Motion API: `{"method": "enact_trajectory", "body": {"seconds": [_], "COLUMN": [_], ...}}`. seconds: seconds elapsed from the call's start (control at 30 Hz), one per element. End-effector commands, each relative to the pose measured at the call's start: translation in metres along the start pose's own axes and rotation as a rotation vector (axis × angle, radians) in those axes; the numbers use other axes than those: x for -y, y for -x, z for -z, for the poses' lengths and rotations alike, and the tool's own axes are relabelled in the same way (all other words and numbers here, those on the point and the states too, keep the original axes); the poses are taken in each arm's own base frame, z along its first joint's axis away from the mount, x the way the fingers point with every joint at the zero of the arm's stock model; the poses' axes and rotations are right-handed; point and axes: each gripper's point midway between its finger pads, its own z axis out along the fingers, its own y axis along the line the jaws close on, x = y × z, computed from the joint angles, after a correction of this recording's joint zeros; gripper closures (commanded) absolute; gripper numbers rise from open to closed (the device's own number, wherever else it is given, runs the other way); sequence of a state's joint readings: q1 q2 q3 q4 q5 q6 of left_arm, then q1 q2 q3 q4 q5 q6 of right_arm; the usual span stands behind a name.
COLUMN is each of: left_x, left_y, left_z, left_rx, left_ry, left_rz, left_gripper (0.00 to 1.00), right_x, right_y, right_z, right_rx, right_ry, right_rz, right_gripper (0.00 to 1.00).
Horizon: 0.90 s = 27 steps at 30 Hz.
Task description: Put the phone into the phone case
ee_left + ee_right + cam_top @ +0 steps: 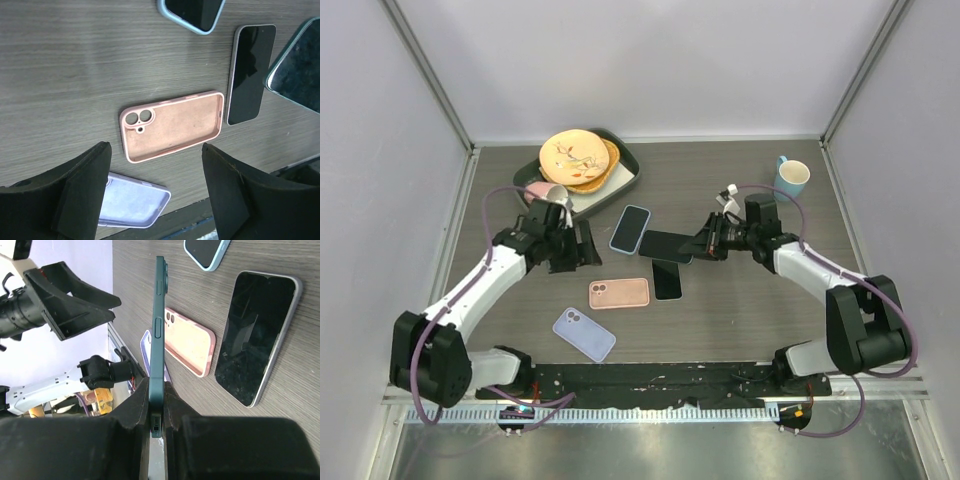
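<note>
Seemingly silicone, the rounded matte pink case (172, 125) lies on the woodgrain table (65, 75).

We see soft, even light from above, with only faint shadows. A pale sheen crosses the table (75, 60); the close fingers (80, 195) look slightly blurred.

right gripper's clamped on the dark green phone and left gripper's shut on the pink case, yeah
No: the left gripper is open, with the pink case lying free below it, as the left wrist view shows. The right gripper is indeed clamped on the dark green phone.
</note>
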<state>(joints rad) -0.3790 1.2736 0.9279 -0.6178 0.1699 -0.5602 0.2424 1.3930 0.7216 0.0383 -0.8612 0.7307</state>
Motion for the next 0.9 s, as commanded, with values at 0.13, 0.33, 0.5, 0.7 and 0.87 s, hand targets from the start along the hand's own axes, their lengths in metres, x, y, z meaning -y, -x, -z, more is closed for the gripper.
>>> {"method": "enact_trajectory", "body": {"seconds": [0.13,0.33,0.5,0.7,0.87], "left_x": [0.005,-0.009,-0.018,-0.021,-0.019], "left_y": [0.016,0.036,0.053,0.052,0.05], "left_z": [0.026,0.051,0.073,0.068,0.067], "left_rx": [0.057,0.153,0.28,0.254,0.243], "left_ry": [-0.328,-0.497,-0.498,-0.498,-0.516], "left_rz": [0.202,0.35,0.351,0.366,0.348], "left_gripper": [0.23,0.23,0.23,0.23,0.23], "right_x": [-0.047,-0.059,-0.061,-0.061,-0.059], "right_y": [-0.001,-0.02,-0.02,-0.019,-0.021], "right_z": [-0.027,-0.052,-0.062,-0.066,-0.069], "right_rx": [-0.067,-0.147,-0.173,-0.2,-0.234], "right_ry": [0.095,0.109,0.114,0.108,0.092], "right_rz": [0.142,0.175,0.179,0.193,0.214], "right_gripper": [0.99,0.99,0.99,0.99,0.99]}}
